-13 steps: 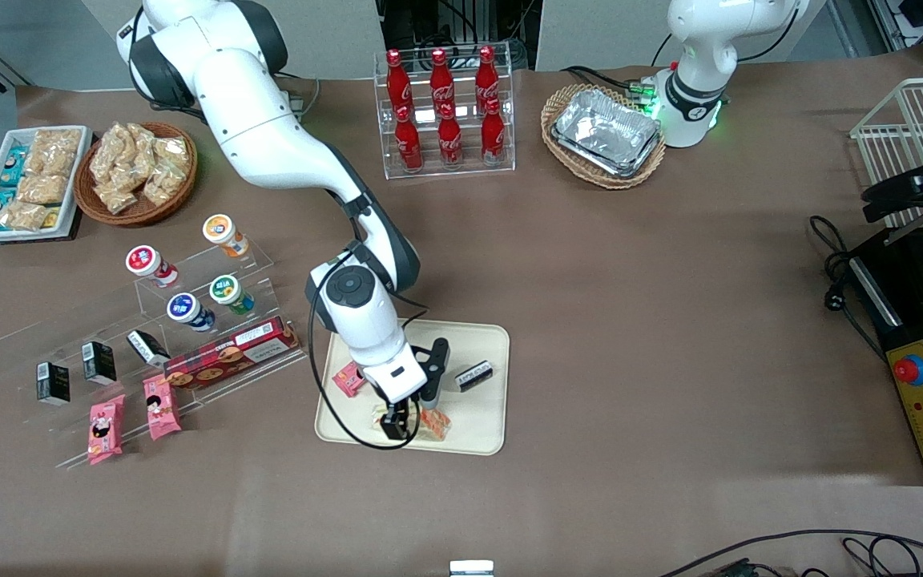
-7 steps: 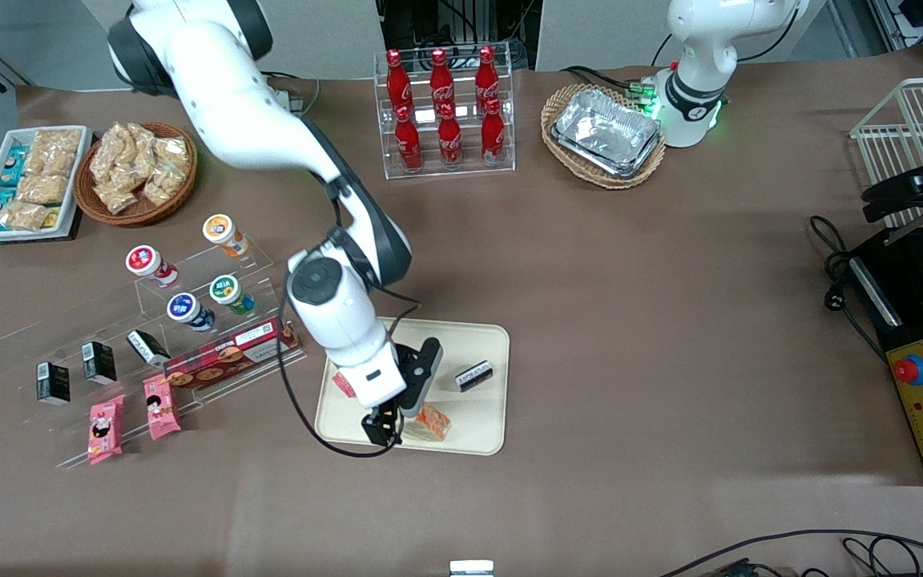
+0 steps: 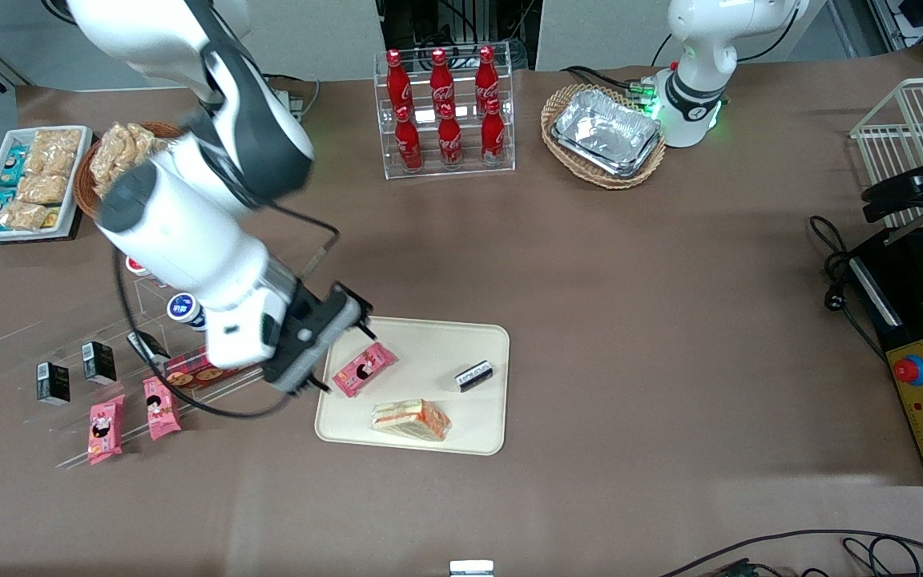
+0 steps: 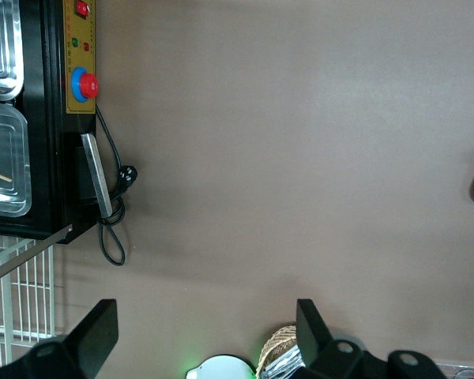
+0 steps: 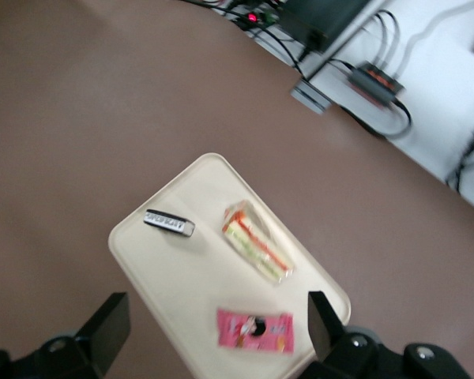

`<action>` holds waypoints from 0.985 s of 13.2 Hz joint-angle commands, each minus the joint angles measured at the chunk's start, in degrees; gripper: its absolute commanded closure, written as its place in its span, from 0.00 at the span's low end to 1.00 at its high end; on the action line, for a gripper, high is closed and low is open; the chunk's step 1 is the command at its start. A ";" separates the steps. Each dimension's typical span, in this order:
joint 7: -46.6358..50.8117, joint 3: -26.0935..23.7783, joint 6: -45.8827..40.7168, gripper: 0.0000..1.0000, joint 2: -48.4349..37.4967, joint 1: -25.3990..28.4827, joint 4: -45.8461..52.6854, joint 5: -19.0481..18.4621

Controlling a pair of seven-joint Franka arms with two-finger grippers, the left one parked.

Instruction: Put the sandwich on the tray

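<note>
The sandwich (image 3: pixel 411 420) lay flat on the cream tray (image 3: pixel 429 344), near the edge closest to the front camera, and was touched by nothing. It was shown in the right wrist view (image 5: pixel 255 241) as a clear-wrapped wedge with an orange-red filling. A pink snack packet (image 3: pixel 364 369) with a cartoon face and a small black bar (image 3: pixel 474 375) with white lettering too small to be read were also on the tray, apart from the sandwich. The gripper (image 3: pixel 344 336) was raised above the tray's edge toward the working arm's end of the table, its fingers spread wide and nothing held between them. A long red cookie box (image 3: pixel 197 370) on the clear acrylic stand was partly hidden by the arm. Red Coca-Cola bottles (image 3: pixel 445 108) were ranked in a clear rack farther from the camera. The table (image 3: pixel 670 320) was bare and brown-grey, and cables and a power strip were seen on the floor past its edge in the right wrist view.
</note>
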State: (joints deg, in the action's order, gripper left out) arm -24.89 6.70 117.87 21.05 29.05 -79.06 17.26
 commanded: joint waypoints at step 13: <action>30.09 -11.39 -28.31 0.00 -16.83 -34.14 -7.78 -16.47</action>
State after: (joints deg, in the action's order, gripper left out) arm 5.48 -8.78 89.99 5.69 -4.34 -84.42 2.01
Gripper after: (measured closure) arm 0.000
